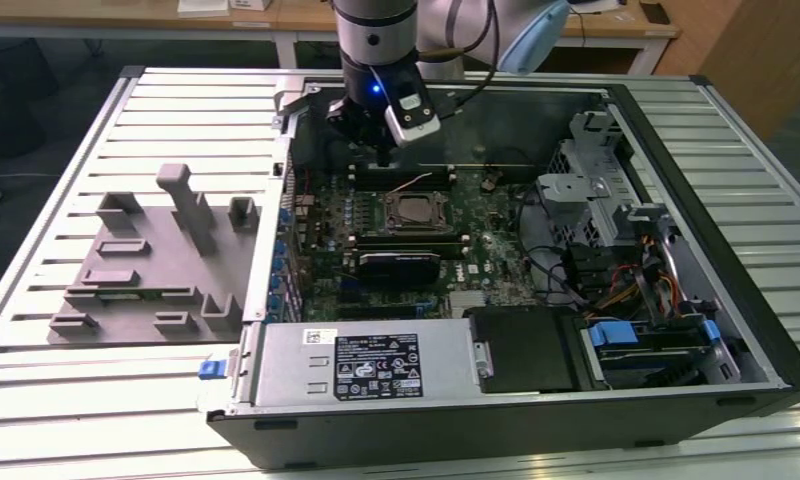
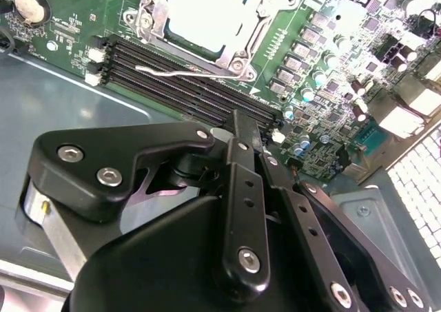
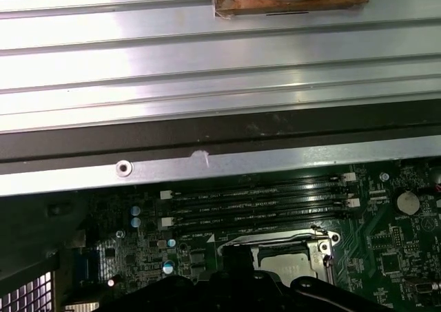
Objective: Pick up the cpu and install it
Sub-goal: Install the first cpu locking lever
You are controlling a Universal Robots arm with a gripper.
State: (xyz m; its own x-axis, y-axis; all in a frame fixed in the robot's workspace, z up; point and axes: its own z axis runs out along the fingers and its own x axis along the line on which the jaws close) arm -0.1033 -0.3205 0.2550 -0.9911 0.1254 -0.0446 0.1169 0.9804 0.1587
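Observation:
The cpu lies flat in the metal-framed motherboard socket, its silvery top plate facing up; it also shows in the first wrist view and in the exterior view. A thin wire lever lies along the socket's side, next to the black memory slots. My gripper hangs inside the open computer case just behind the socket, over the memory slots, apart from the cpu. Its black fingers stand together, shut with nothing between them.
The open black computer case lies on a slatted metal table. A grey plastic fixture tray stands at the exterior view's left. Drive bays and cables crowd the case's right side, and a power supply fills its front.

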